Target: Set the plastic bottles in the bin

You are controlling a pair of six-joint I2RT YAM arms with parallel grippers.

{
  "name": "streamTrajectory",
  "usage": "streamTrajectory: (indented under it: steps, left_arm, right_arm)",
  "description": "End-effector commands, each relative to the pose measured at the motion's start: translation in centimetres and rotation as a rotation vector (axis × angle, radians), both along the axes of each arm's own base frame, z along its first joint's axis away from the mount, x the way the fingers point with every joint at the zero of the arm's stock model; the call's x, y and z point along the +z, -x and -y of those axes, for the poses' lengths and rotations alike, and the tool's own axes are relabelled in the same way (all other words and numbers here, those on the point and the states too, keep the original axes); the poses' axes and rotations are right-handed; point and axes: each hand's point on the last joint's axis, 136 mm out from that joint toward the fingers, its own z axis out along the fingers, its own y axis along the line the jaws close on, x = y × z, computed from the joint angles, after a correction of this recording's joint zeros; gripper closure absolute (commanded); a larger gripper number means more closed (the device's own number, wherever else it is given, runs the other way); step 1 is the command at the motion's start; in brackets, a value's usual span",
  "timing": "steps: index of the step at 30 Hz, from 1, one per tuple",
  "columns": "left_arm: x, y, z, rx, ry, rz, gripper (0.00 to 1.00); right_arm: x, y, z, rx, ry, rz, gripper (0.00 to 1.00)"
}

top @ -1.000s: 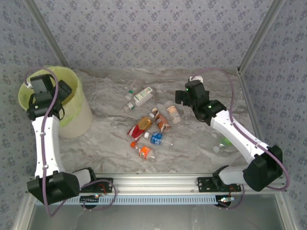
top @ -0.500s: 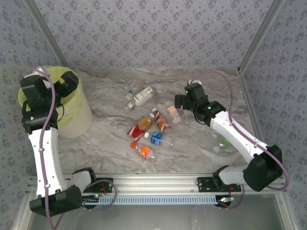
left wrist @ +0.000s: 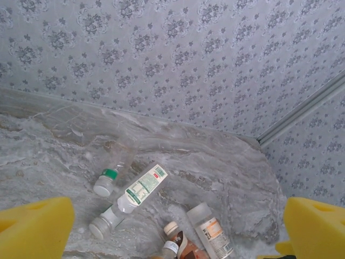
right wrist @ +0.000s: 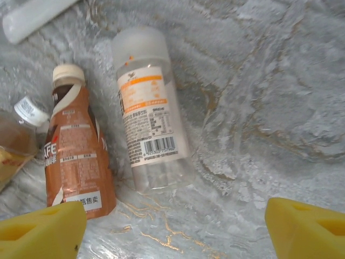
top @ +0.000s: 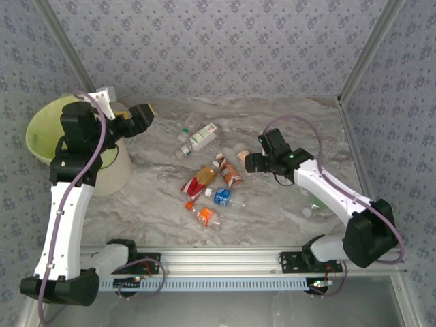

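**While eight bottles lie on the table, both claws are empty**

When I count from above, I find eight plastic bottles on the marble table (top: 150, 197), all lying on their sides. There is one bin (top: 117, 172), white with a lime-green bag over its rim, at the far left.

Two bottles lie toward the back: a clear bottle with green cap (top: 186, 127) and a bottle with white-and-green label (top: 203, 137). Five make a loose group in the centre: a clear bottle with orange label (top: 244, 157), a brown coffee bottle (top: 231, 174), an orange-red bottle (top: 199, 181), a blue-labelled bottle (top: 222, 196) and a small orange bottle (top: 204, 215). One green bottle (top: 317, 202) lies apart at the right, partly under the right arm.

The left gripper (top: 139, 117) hangs in the air just right of the bin's rim. Its two yellow fingers (left wrist: 35, 226) stand wide apart with nothing between them. The right gripper (top: 251, 162) is low, just beside the clear bottle with orange label. Its fingers are also spread and hold nothing.
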Motion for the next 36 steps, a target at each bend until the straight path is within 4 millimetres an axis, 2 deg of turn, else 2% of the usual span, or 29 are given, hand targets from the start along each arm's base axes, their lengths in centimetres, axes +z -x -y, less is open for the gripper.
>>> streamTrajectory:
  steps: [1,9,15,19,20,33,36]
  left_arm:
    - [0.7,0.1,0.3,-0.019,-0.019,0.033,0.0]
    - [-0.8,0.4,-0.1,0.006,-0.012,0.0,0.01]
    - [-1.2,0.7,-0.6,0.033,-0.024,-0.005,0.01]
    - [-1.4,0.7,-0.7,0.035,-0.029,-0.011,0.01]
    - [-1.5,0.7,-0.7,0.035,-0.03,-0.015,0.01]
    - [-2.8,0.2,-0.2,0.012,-0.027,-0.058,0.01]
    - [-3.0,0.0,0.1,-0.001,-0.019,-0.069,0.01]
  right_arm:
    - [-2.3,0.4,-0.8,0.061,0.009,-0.082,0.15]
    - [-5.4,-1.7,-1.4,0.094,0.041,-0.179,0.26]
    - [-7.3,-2.5,-2.3,0.128,0.052,-0.234,0.29]
    - [-8.9,-2.4,-2.3,0.128,0.063,-0.272,0.27]
    - [-8.2,-3.4,-2.8,0.125,0.055,-0.249,0.27]
    - [-12.4,-3.7,-2.0,0.084,0.123,-0.34,0.3]
    - [-12.9,-3.5,-1.8,0.081,0.132,-0.347,0.34]
